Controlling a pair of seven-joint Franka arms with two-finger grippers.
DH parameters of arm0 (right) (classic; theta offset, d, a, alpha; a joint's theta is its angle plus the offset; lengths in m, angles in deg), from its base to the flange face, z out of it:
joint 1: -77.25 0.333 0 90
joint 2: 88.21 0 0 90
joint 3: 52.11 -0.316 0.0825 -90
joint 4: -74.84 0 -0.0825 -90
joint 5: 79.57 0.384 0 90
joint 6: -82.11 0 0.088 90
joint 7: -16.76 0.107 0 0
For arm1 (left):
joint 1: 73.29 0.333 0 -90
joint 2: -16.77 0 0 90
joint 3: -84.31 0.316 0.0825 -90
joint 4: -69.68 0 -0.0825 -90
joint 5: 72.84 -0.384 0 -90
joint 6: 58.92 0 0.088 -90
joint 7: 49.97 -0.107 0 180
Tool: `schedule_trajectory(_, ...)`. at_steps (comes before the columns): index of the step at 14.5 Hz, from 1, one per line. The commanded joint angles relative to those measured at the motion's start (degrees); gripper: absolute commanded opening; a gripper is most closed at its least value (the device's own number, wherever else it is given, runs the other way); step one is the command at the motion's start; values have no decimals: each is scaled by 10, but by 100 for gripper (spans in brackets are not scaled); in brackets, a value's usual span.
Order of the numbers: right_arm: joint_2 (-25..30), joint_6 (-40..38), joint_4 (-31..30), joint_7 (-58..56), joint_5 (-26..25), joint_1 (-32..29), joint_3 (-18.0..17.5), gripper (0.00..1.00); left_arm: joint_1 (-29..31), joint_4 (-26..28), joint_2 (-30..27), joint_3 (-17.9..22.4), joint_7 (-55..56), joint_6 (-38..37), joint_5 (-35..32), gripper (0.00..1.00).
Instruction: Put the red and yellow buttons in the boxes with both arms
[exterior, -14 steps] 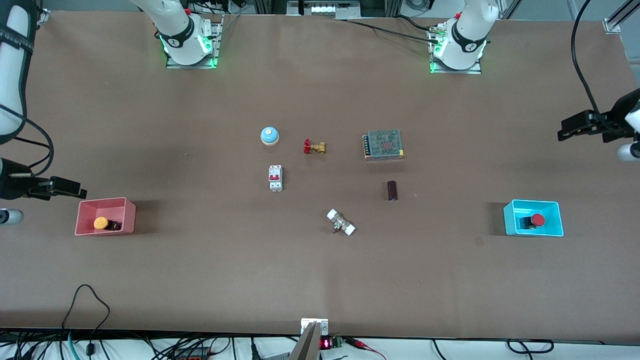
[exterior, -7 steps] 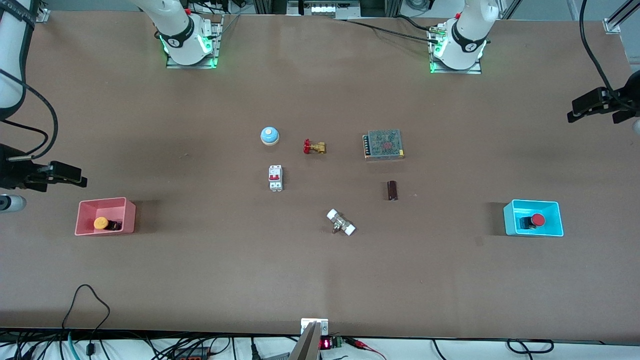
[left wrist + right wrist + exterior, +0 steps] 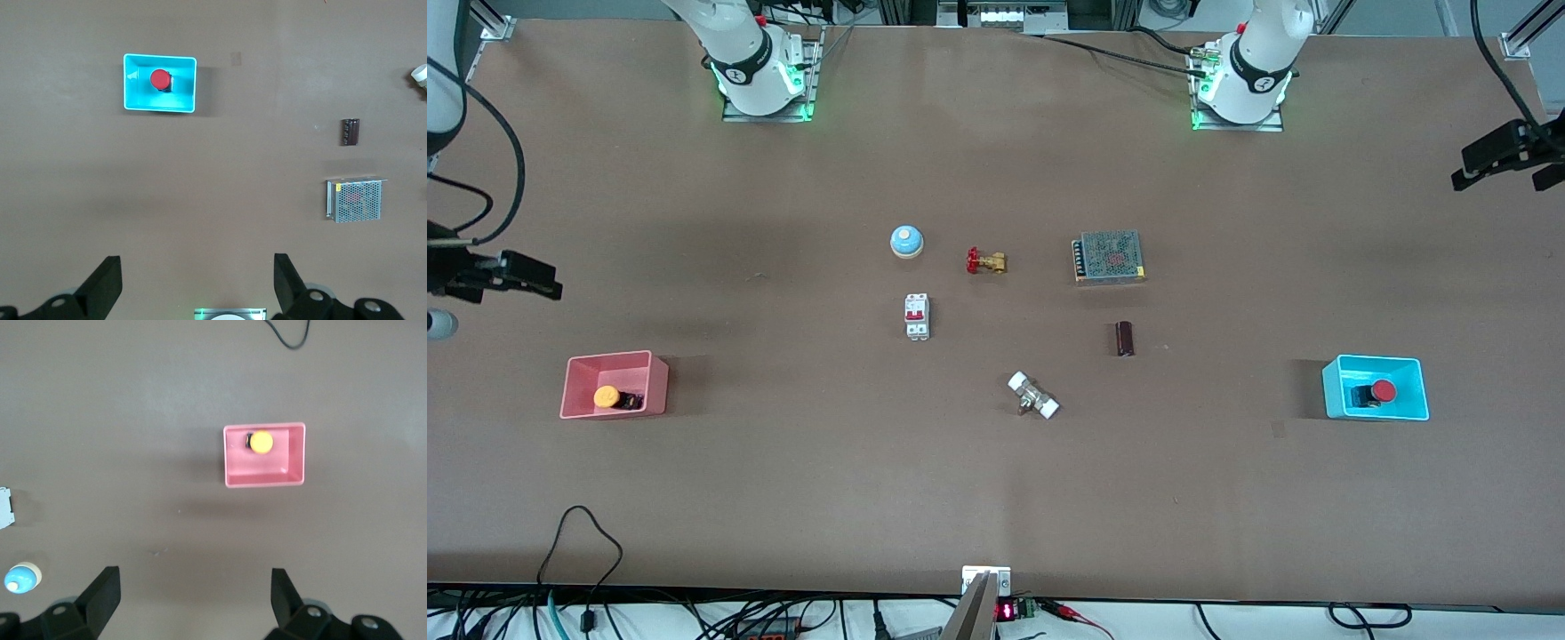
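The yellow button (image 3: 607,396) lies in the pink-red box (image 3: 649,384) toward the right arm's end of the table; both show in the right wrist view, the button (image 3: 260,442) in the box (image 3: 293,457). The red button (image 3: 1383,390) lies in the cyan box (image 3: 1338,391) toward the left arm's end; the left wrist view shows the button (image 3: 159,79) in the box (image 3: 183,83). My right gripper (image 3: 538,280) is open and empty, up over bare table beside the pink-red box. My left gripper (image 3: 1489,160) is open and empty, high over the table's end.
In the table's middle lie a blue-and-white dome bell (image 3: 906,240), a brass valve with a red handle (image 3: 985,261), a white circuit breaker (image 3: 917,316), a metal mesh power supply (image 3: 1110,257), a dark cylinder (image 3: 1125,339) and a white-ended fitting (image 3: 1033,396).
Both grippers have risen and drawn back from their boxes toward the arm bases' side of the table. The buttons and boxes have not moved.
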Motion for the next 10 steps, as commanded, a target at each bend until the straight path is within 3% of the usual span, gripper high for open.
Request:
schedule_trajectory(1, 75, 6, -89, 30, -11, -13, -15, 100, -13, 24, -23, 10, 16, 10, 4, 100)
schedule_trajectory(10, 110, 4, -119, 27, -10, -12, -15, 100, -14, 23, -27, 10, 15, 18, -33, 100)
